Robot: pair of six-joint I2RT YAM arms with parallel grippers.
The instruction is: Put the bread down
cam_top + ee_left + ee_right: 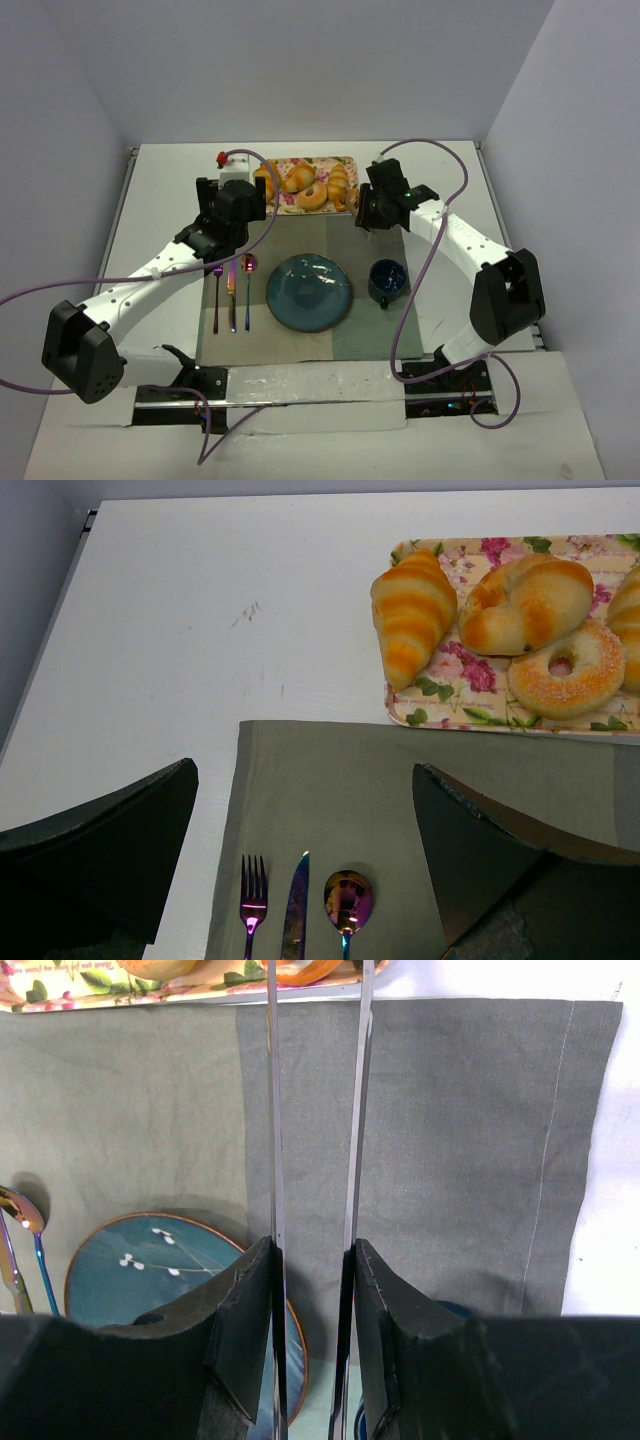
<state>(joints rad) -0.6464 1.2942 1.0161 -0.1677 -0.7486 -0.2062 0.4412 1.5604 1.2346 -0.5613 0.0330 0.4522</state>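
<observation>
The left gripper [305, 775] is held over the far left corner of the grey mat [330, 800]. Its 2 fingers are spread wide and nothing is pinched between them. Just beyond it, a flowered tray [450, 695] is set on the white table [200, 610], touching the mat's far edge. On the tray, a ridged roll [413, 615], a curled roll [525, 600] and a sugared doughnut [567, 670] are seen close together.

The right gripper [372, 215] is held near the tray's right end, over the mat. Its fingers are drawn close, with a narrow gap between them, and two long thin strips are gripped.

The bread [310, 972] is seen only as a smooth orange edge at the top of the right wrist view. It lies on the tray towards its right end, in line with the gap between the right fingers. In the top view it cannot be told apart from the rolls.

Nearer the arms, a blue plate [308, 292] is set at the middle of the mat, with a dark cup [388, 280] to its right. A fork [253, 895], a knife [297, 905] and a spoon [348, 900] are laid side by side to its left.
</observation>
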